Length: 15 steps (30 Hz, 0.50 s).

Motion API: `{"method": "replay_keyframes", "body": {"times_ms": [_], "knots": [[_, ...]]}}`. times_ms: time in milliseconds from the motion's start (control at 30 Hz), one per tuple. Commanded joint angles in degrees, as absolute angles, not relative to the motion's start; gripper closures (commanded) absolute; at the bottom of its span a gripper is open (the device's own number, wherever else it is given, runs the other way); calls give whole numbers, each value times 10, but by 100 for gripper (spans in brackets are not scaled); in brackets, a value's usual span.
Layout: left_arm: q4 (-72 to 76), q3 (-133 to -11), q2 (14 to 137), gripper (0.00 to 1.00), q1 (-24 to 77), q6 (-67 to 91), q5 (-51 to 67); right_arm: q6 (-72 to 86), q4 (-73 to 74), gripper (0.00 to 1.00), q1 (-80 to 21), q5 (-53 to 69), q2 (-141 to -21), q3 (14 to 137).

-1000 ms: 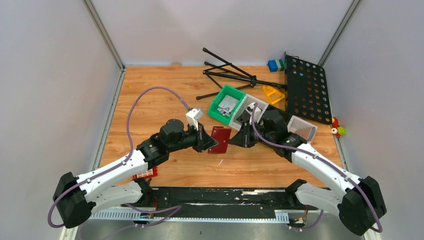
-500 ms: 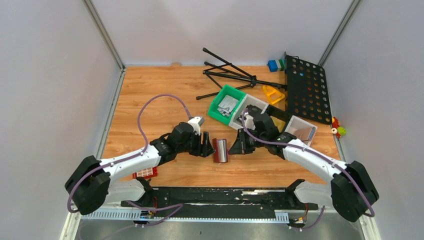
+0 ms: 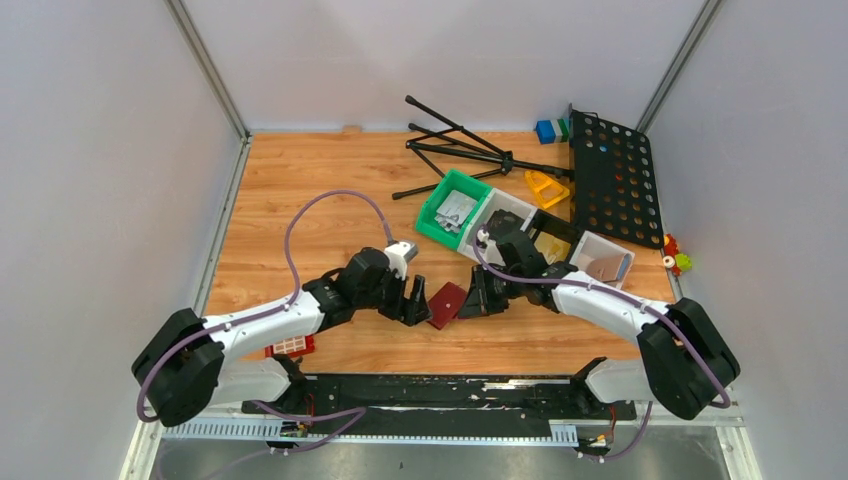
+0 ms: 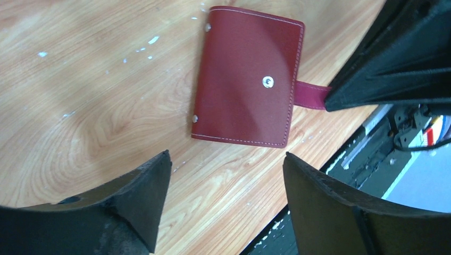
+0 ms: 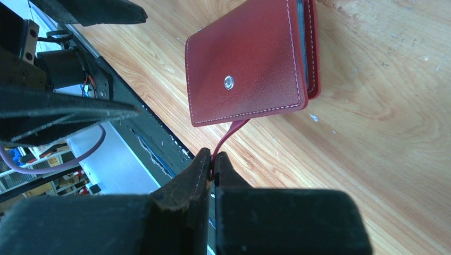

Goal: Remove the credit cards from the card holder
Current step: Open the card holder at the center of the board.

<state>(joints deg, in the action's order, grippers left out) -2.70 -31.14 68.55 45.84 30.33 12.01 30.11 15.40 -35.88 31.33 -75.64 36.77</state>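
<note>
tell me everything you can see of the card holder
The card holder is a dark-red, leather-like bifold with pale stitching and a metal snap stud. It is folded shut but unsnapped, lying on the wooden table. The right pincer pinches its loose tab; the open left pincer is clear of it.

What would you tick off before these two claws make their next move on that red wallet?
1. Right claw pinching the snap tab: ok.
2. Snap undone, tab free of its stud: ok.
3. Left claw open, not touching the card holder: ok.
4. Card holder unfolded: not ok, it lies folded shut.
5. Cards reachable: cannot tell, none in view.
</note>
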Motion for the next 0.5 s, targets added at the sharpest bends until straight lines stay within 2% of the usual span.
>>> {"method": "replay_keyframes", "body": {"times_ms": [0,100,467], "knots": [[-50,-364,680,13,498,213,135,294,144,100,-361,320,-732,383],[-77,-396,704,13,522,184,99,291,154,100,-362,313,-717,389],[-68,-446,786,14,524,170,108,282,176,100,-363,313,-692,407]]}}
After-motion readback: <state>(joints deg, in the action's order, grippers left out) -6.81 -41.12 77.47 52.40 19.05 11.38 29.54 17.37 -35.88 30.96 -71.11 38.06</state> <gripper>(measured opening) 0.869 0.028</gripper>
